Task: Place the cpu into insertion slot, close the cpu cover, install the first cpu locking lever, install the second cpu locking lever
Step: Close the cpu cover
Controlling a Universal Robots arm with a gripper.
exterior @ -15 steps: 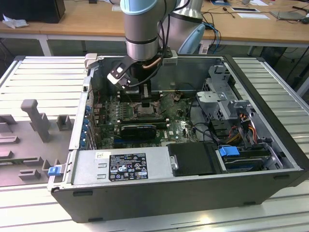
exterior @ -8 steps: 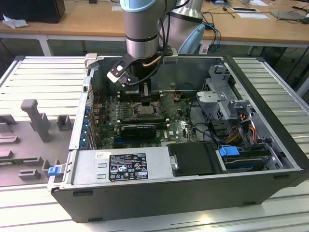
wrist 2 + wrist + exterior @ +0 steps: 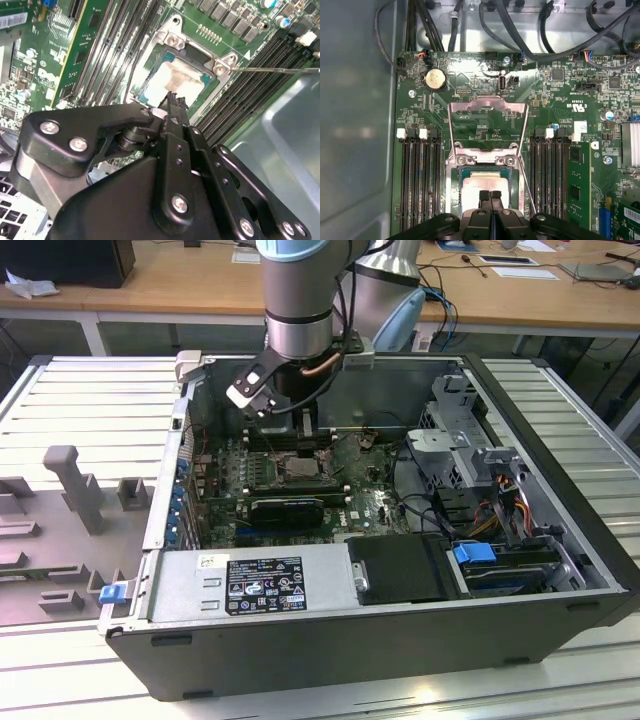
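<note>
In the exterior view we see the arm (image 3: 300, 300) reaching down into an open computer case (image 3: 400, 630) that lies on a slatted bench (image 3: 90, 390). The end effector (image 3: 305, 430) hangs inside the case, just above the board (image 3: 360, 505). The cpu (image 3: 300, 467) lies directly under it.

In the second wrist view the end effector (image 3: 175, 97) has its fingers pressed together, and we see nothing held between them. The tips sit over the near edge of the cpu (image 3: 177, 77); we cannot tell whether they touch its pale face. A thin lever (image 3: 280, 70) sticks out to one side, raised off the board.

In the first wrist view the cpu (image 3: 482, 181) is seated in the slot (image 3: 454, 195), flat and square to its frame. The end effector (image 3: 490, 194), fingers together, stands at the cpu's edge, on the side away from the hinge. The cover (image 3: 487, 104) is swung open and back from the slot, so the board shows through its window. A lever (image 3: 527, 185) runs unlatched beside the slot, between it and the memory slots (image 3: 547, 175).
</note>
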